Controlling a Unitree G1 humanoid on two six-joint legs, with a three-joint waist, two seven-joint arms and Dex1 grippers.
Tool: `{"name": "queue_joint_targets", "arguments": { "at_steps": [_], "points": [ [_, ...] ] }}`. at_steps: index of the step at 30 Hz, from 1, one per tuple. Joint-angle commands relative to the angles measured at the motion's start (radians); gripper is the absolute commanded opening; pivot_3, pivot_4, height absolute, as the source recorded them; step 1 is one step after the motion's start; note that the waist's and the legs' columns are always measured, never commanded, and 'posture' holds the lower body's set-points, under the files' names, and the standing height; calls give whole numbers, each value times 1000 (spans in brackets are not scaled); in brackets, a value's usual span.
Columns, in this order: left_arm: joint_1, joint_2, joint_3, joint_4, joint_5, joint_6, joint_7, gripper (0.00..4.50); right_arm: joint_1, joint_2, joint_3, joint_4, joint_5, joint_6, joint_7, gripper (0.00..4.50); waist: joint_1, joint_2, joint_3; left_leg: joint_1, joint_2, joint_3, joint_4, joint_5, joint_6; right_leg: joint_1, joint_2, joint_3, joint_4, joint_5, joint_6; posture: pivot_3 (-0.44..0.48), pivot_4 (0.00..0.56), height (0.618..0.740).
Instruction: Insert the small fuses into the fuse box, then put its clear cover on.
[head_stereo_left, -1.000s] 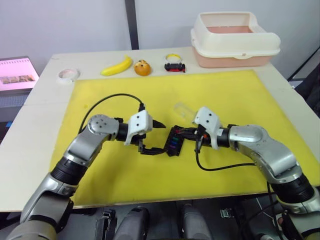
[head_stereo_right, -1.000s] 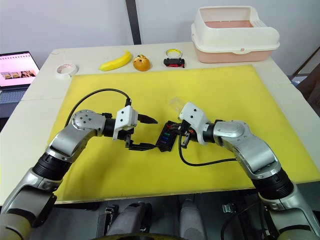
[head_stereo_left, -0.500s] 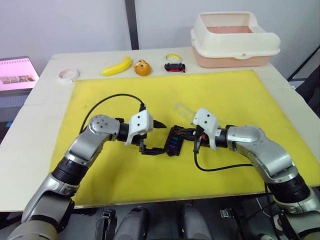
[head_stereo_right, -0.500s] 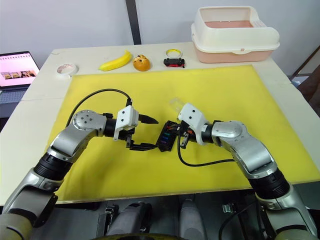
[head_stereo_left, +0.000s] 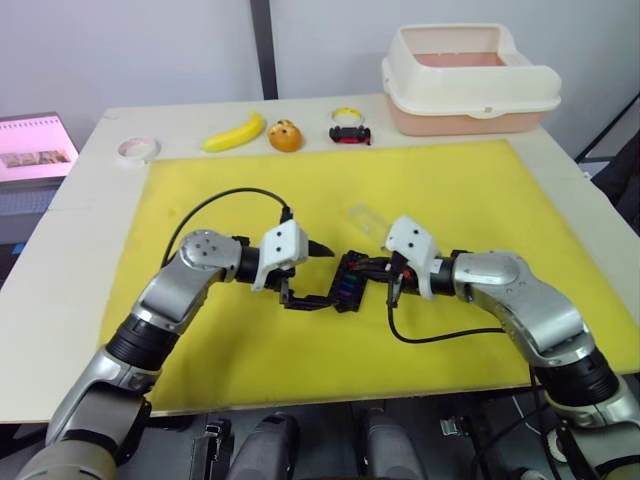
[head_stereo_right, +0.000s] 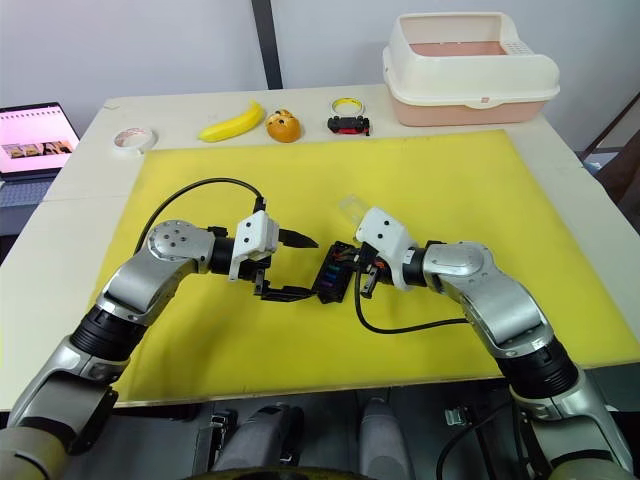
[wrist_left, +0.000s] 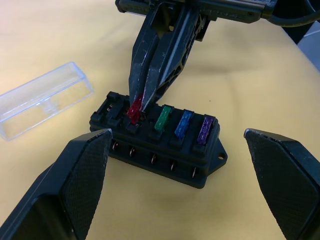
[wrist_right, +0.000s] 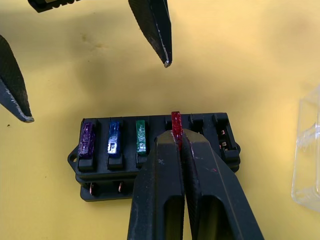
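The right gripper (wrist_right: 176, 134) pinches a red fuse (wrist_right: 175, 123) over an empty slot of the fuse box (wrist_right: 155, 156) to seat it, while the left gripper (wrist_left: 175, 145) waits spread wide, holding nothing.

The two head cameras look forward and down over the whole tabletop (head_stereo_left: 70, 215) from well back — same scene, slightly offset. Each wrist camera sits very close, facing along its own claw from opposite sides; both share the fuse box (wrist_left: 157, 142) and the clear cover (wrist_left: 42, 98) beside it.
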Motion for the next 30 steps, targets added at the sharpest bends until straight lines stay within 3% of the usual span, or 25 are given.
{"name": "queue_joint_targets", "arguments": {
  "at_steps": [1, 16, 17, 19, 22, 30],
  "points": [
    [-21, -3, 35, -24, -1, -3, 2, 4460, -8, 1, 1, -9, -17, -25, 11, 0, 0, 0, 0, 0, 0, 0, 0, 0, 0, 0, 0, 0, 0, 0, 0, 0, 150, 740],
    [-25, -12, 37, -18, 3, -4, 6, 4460, -24, 3, -2, 3, -28, -10, 36, 0, 0, 0, 0, 0, 0, 0, 1, 0, 0, 0, 0, 0, 1, 0, 0, 0, 150, 740],
    [-23, -12, 37, -19, 3, -3, 7, 4500, -26, 4, -7, -3, -24, -4, 35, 712, 0, 0, 0, 0, 0, 0, 1, 0, 0, 0, 0, 0, 1, 0, 0, 0, 150, 740],
    [-19, -10, 39, -22, 3, -2, 7, 4500, -32, 0, -18, -21, -16, 9, 35, 1432, 0, 0, 0, 0, 0, 0, 1, 0, 0, 0, 0, 0, 1, 0, 0, 0, 150, 740],
    [-16, -6, 42, -23, 0, 3, 9, 4500, -47, -8, -46, -57, 4, 40, 36, 2966, 0, 0, 0, 0, 0, 0, 1, 0, 0, 0, 0, 0, 1, 0, 0, 0, 150, 740],
    [-9, -3, 49, -21, 1, 0, -3, 4500, -64, -11, -139, -143, 96, 142, 22, 2966, 1, 0, 0, 0, 0, 0, 1, 0, 0, 0, 0, 0, 1, 0, 0, 0, 150, 740]
  ]
}}
